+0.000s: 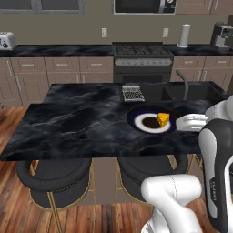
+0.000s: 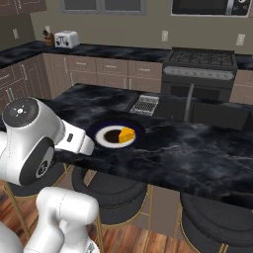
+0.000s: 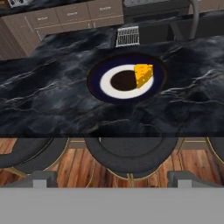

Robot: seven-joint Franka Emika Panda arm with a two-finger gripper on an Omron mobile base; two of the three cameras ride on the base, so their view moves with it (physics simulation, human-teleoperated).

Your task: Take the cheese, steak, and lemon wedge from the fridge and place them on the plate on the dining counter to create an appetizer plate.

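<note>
Already the small orange-yellow wedge of cheese is sitting on the round plate with its wide dark navy rim and white inner ring, resting on the right side of the white ring and overlapping the dark centre, which suggests the first of the three foods is delivered. The plate is lying on the large black marble-topped dining counter with white veining, near the edge farthest from the robot, probably still where the arm can reach it from the stool side.

The white arm's two-finger gripper is hanging back from the counter edge, above the stools and clear of the plate; its dark fingertips are standing wide apart and gripping nothing. In the left base view the hand is pointing toward the plate from just beside it. That empty, open pose is fitting for an arm that must go and fetch more; the steak and lemon wedge are not on the plate.

Beyond the plate a small metal wire rack is lying on the lower counter, beside a sunken sink with a curved dark tap. Round dark stools with gold legs are tucked under the near edge, over a reddish wooden floor. Along the back wall a black stove is standing between brown cabinets, with a white toaster on the dark back counter.
</note>
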